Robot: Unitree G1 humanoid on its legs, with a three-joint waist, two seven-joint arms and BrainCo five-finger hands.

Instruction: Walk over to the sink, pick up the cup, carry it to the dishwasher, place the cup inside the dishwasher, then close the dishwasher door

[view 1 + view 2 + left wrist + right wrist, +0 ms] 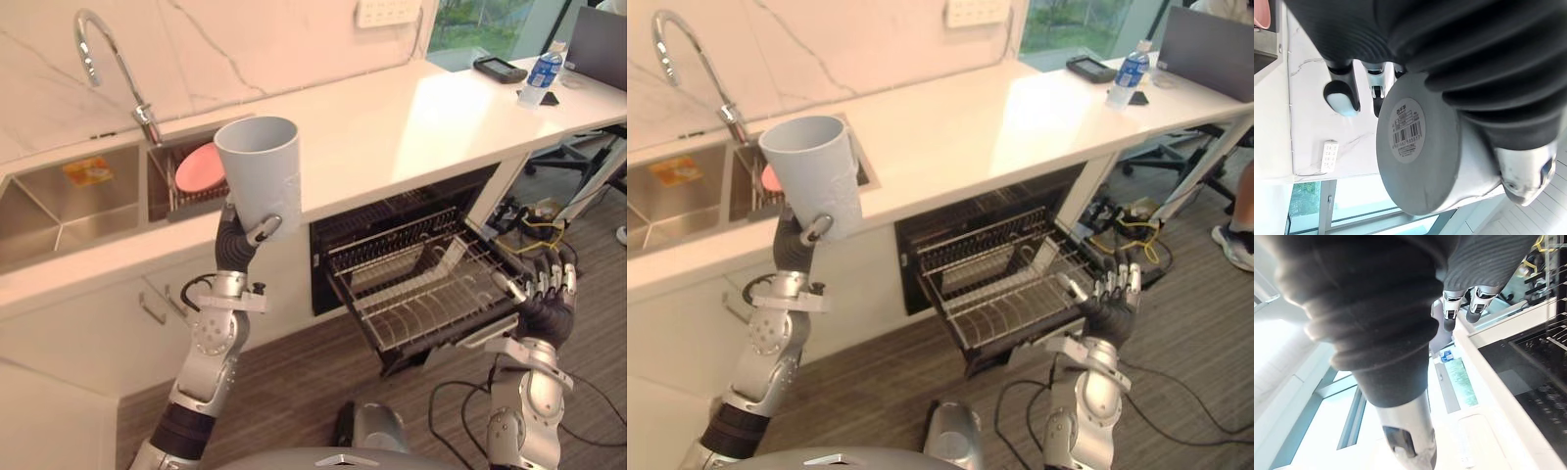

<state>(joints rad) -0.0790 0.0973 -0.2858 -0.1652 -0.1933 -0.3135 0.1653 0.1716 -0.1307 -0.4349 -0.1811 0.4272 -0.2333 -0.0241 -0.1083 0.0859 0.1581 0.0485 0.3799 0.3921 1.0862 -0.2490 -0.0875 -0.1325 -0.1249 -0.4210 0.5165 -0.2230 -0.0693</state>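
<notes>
One left hand [265, 232], raised in front of the counter [392, 117] edge, fingers and thumb curled round the lower wall of the cup [257, 166]. The left wrist view shows the cup's labelled base uncovered, facing the camera.

One cup, grey, in that hand: long axis near upright, mouth up, clear of the counter, just near of the sink [69, 211].

One right hand [551, 294], low at the right, fingers straight and holding nothing, just beside the near right corner of the rack [421, 284]. Whether it touches the rack cannot be told.

One dishwasher [411, 211], standing open under the counter, one wire rack drawn out toward the near side.

Governing relation, as a judgement: the rack lies right of and below the cup, well apart. The left hand carries the load, the right hand is the nearer to the rack. The cup must travel right and downward to go in.

Other items:
- one faucet [98, 59], far left
- one pink plate [199, 168], behind the cup
- one water bottle [541, 76], far right on the counter
- one dark device [500, 69], beside the bottle
</notes>
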